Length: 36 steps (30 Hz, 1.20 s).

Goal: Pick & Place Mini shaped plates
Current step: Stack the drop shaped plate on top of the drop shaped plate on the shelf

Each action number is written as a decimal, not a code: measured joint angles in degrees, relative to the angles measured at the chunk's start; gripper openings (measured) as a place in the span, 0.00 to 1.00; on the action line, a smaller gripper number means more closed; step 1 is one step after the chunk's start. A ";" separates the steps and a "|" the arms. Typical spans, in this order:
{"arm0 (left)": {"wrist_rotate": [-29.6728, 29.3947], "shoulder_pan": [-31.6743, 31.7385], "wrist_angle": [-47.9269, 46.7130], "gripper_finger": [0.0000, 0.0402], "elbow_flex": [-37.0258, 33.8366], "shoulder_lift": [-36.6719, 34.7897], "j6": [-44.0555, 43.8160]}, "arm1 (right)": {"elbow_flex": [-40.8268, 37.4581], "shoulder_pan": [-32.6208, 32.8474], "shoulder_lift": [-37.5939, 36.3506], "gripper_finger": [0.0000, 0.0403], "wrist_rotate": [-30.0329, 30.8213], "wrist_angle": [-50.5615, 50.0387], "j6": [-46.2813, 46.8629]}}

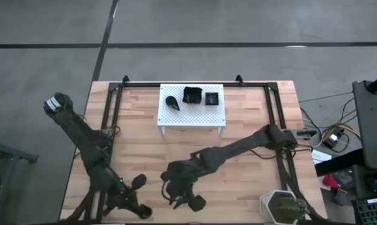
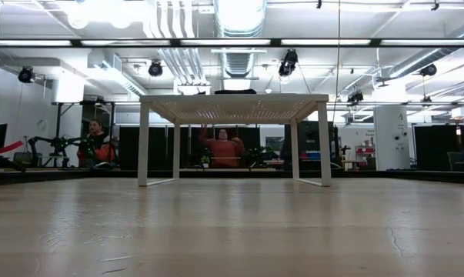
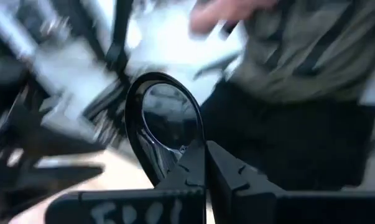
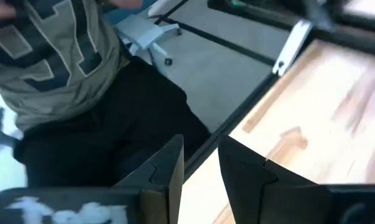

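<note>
Three mini shaped plates lie on top of the white perforated stand (image 1: 192, 115) at the table's far side: a teardrop (image 1: 172, 101), a bigger raised-rim square (image 1: 192, 95) and a small square (image 1: 212, 98). My left gripper (image 1: 138, 209) is near the table's front edge, raised above the table and shut on a glossy black teardrop plate (image 3: 165, 118). My right gripper (image 4: 199, 168) is beside it toward the middle of the front edge (image 1: 187, 200), open with nothing between its fingers. Neither gripper shows in the low view. My left gripper pinches the teardrop plate by its narrow end (image 3: 175, 155) between its two fingers. The fingers point roughly level toward the table's near edge. The plate stands on edge beyond the fingertips, its rounded end up and its hollow side facing the wrist, lifted clear of the table.
A white pot (image 1: 282, 206) stands at the near right corner. Black frame rails (image 1: 113, 106) run along the table's left, far and right sides. A person (image 4: 63, 56) stands just beyond the near edge. Bare wood (image 1: 238, 181) lies between stand and front edge.
</note>
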 joint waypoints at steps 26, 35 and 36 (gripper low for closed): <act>10.46 -0.02 20.29 0.00 -9.74 -6.20 6.57 | -0.35 2.28 -3.57 0.20 19.93 23.45 -20.68; 10.34 0.33 21.70 0.00 -9.76 -6.29 8.48 | -0.40 2.90 0.08 0.28 19.08 29.95 -23.53; 10.31 0.49 22.30 0.00 -9.76 -6.29 8.85 | -0.42 2.90 0.67 0.29 19.09 31.01 -23.54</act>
